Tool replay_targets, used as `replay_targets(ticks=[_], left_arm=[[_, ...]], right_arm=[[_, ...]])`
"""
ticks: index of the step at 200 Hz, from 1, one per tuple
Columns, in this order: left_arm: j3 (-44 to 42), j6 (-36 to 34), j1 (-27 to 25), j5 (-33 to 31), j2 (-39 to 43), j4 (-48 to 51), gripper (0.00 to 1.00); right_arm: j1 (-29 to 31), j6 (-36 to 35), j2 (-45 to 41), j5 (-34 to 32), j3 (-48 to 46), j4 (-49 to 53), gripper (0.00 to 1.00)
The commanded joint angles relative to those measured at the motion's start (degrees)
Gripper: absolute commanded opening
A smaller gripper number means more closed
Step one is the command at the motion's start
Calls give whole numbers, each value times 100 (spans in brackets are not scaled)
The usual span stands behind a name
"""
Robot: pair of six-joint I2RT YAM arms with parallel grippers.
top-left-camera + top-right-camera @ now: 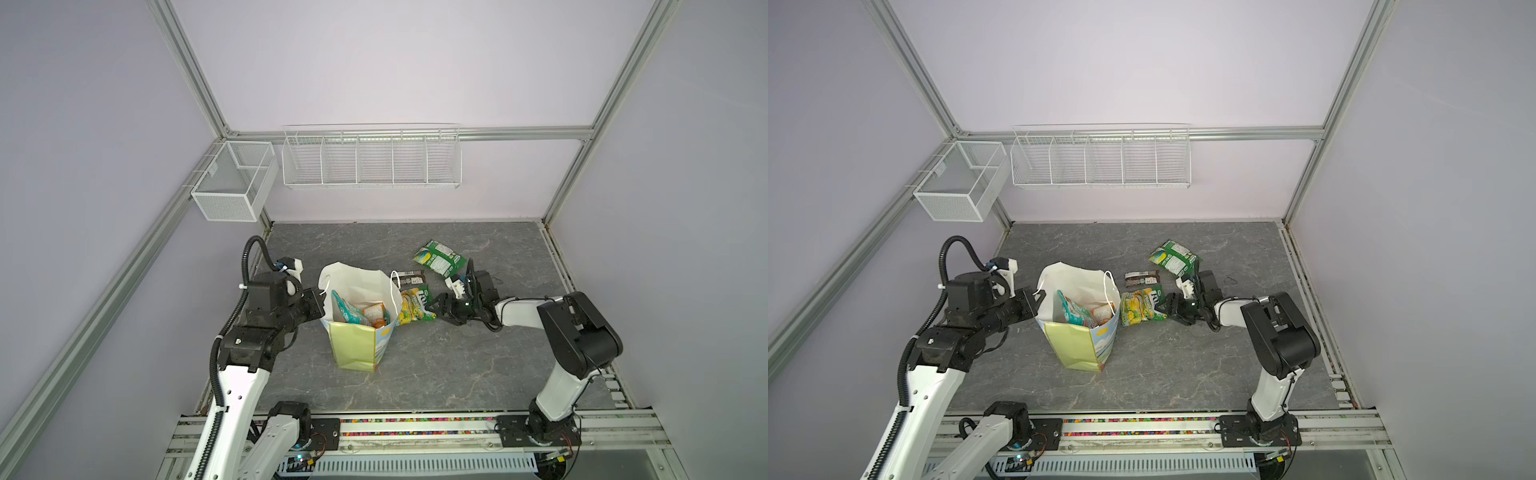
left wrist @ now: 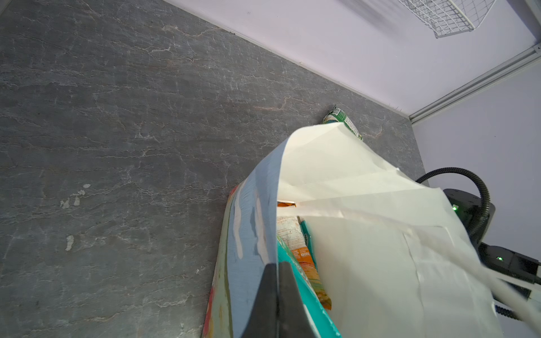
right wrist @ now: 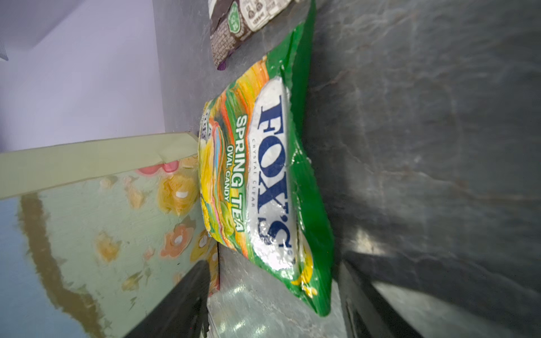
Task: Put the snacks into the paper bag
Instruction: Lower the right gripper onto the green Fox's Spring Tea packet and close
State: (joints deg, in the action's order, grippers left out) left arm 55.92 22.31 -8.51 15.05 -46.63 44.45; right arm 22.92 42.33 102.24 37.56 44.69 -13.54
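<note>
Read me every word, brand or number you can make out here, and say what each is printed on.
"FOX'S": yellow-green packet, large blue letters.
"CRYSTAL CLEAR": same packet.
"SPRING TEA": same packet.
"OVAL CANDY": same packet.
Dark brown bar: label print too small to read.
Green packet: print too small to read.
Teal packet and orange packet inside the paper bag: too blurred to read.

Grey veined worktop [image 1: 457, 365]; pale yellow-green bag [image 1: 353, 345] with floral face; green-yellow Fox's packet [image 3: 263, 190]; dark brown bar [image 1: 409, 277].
</note>
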Motion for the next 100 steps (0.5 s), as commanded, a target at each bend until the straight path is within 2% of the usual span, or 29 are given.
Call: replay_targets(ticks=[1,35,100], left_arm=[[-20,32,43,10,32,-147,0],[6,29,43,32,31,-138,0],[-2,21,43,24,56,-103,0]], right_arm=[[91,116,225,-99,-13,126,71],[152,151,394,-126,6,24,65],[161,285,662,-102,-72,-289,29]])
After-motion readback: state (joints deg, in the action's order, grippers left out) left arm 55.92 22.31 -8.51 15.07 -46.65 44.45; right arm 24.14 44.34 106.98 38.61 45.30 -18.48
